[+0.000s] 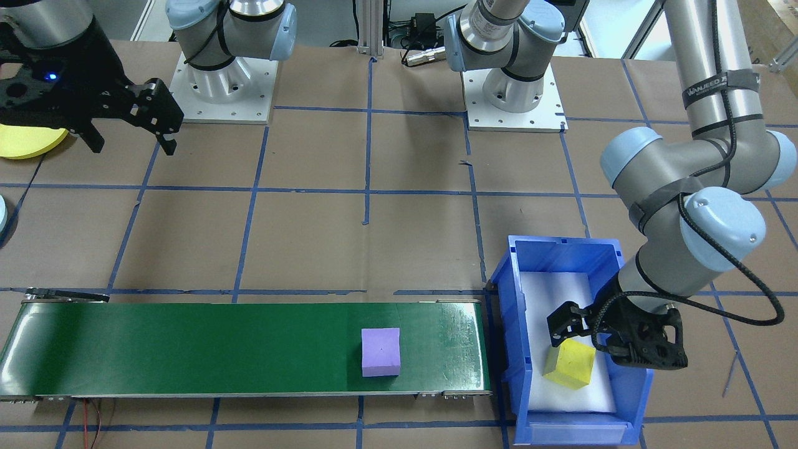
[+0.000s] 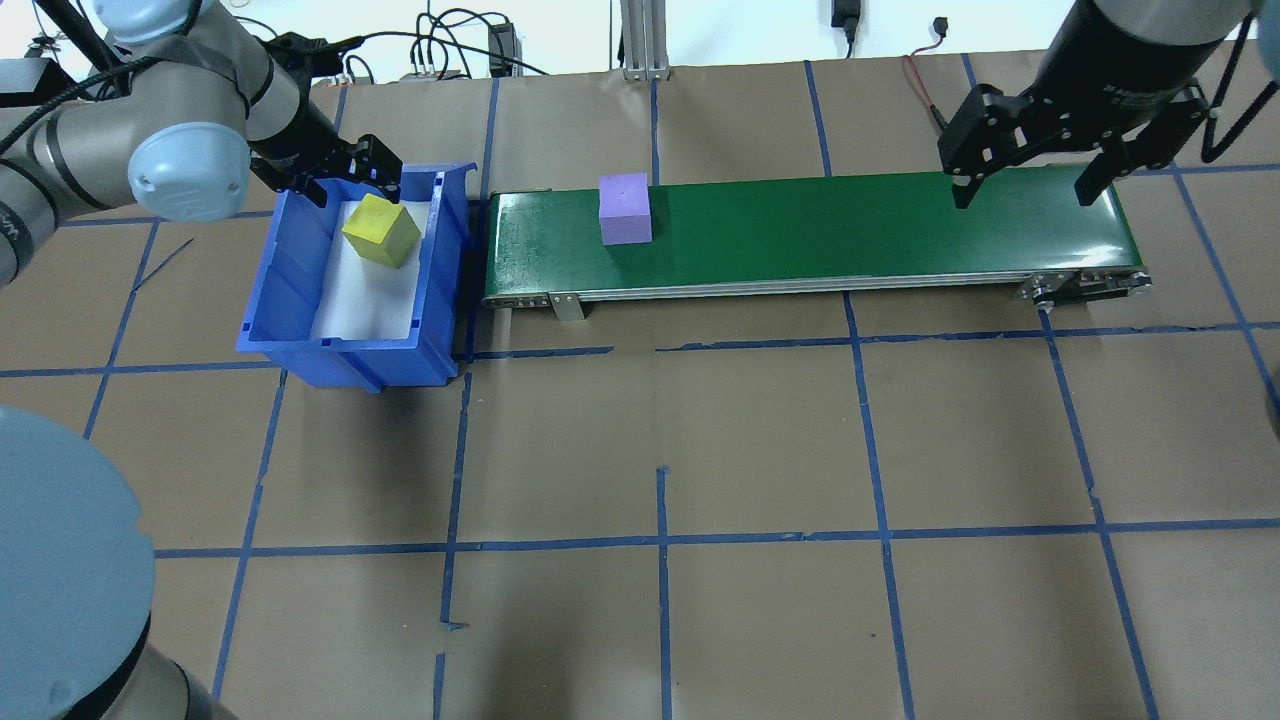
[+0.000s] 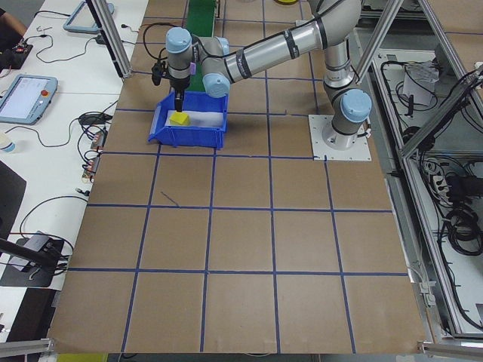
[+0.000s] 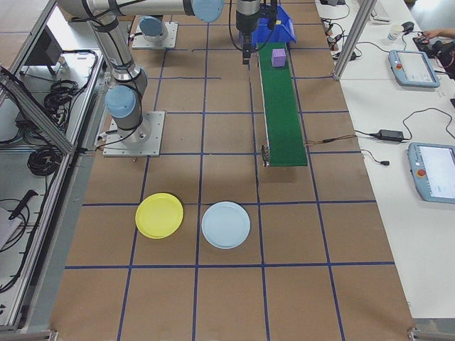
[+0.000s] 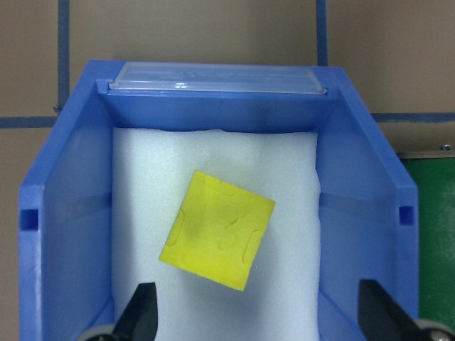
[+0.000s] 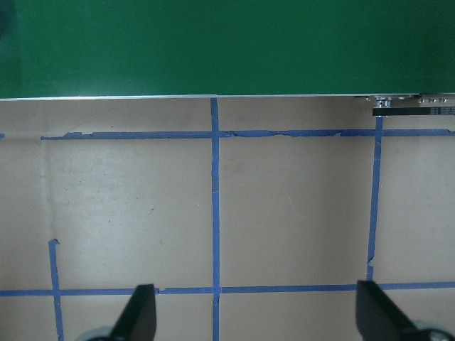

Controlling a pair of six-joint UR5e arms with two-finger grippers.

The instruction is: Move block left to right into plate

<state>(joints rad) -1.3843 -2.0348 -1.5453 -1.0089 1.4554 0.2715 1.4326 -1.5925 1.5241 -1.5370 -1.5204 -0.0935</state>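
A yellow block (image 5: 217, 229) lies rotated on the white foam inside the blue bin (image 5: 64, 234). My left gripper (image 5: 259, 312) hangs open just above it, fingers apart and holding nothing; the overhead view shows the same gripper (image 2: 350, 185) over the block (image 2: 380, 230). A purple block (image 2: 625, 209) rests on the green conveyor (image 2: 850, 230) near the bin end. My right gripper (image 2: 1025, 185) hovers open and empty over the table beside the belt, toward its other end. A yellow plate (image 4: 159, 215) and a light blue plate (image 4: 225, 224) lie on the table beyond that end.
The bin (image 2: 290, 290) butts against the conveyor's left end. Both arm bases (image 1: 224, 81) stand at the table's robot side. Brown paper with blue tape lines covers the table. Only the yellow plate's edge (image 1: 25, 143) shows under the right gripper (image 1: 132, 144).
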